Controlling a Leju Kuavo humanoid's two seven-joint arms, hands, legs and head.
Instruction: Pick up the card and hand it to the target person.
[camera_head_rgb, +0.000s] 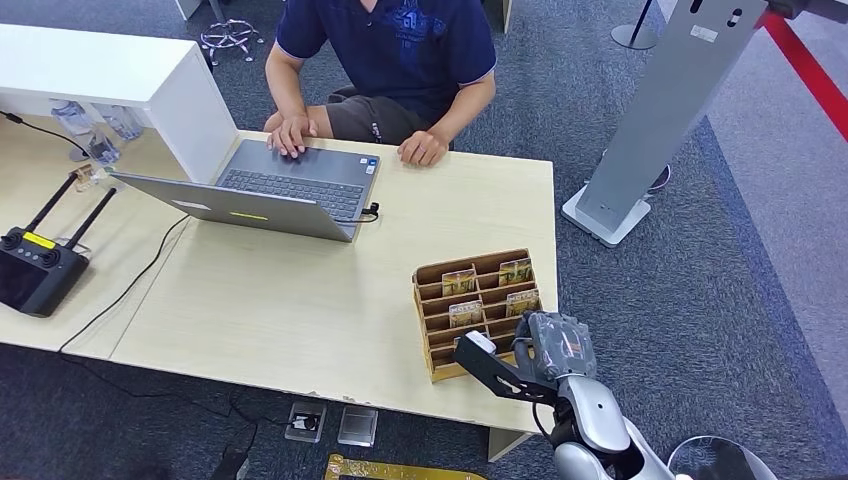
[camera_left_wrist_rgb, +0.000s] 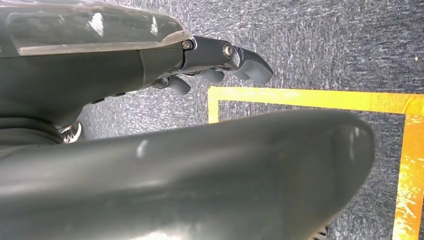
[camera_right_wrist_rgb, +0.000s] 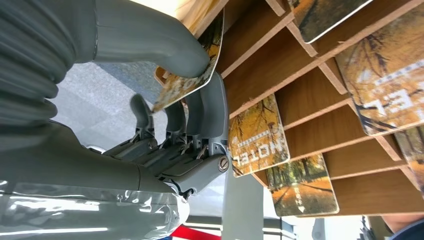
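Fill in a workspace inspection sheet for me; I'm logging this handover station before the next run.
Surface: pale wooden desk, person seated at the far side.
Job's things: wooden card rack near the desk's front right corner, holding several cards; one card pinched by the right hand.
Clutter: open laptop, black remote controller.
Hands: right hand at the rack, thumb pressing the card against its fingers; left hand hanging over the carpet, holding nothing.
Cables: black cable running across the desk from the laptop.
Surroundings: grey carpet, yellow floor tape, grey stand.
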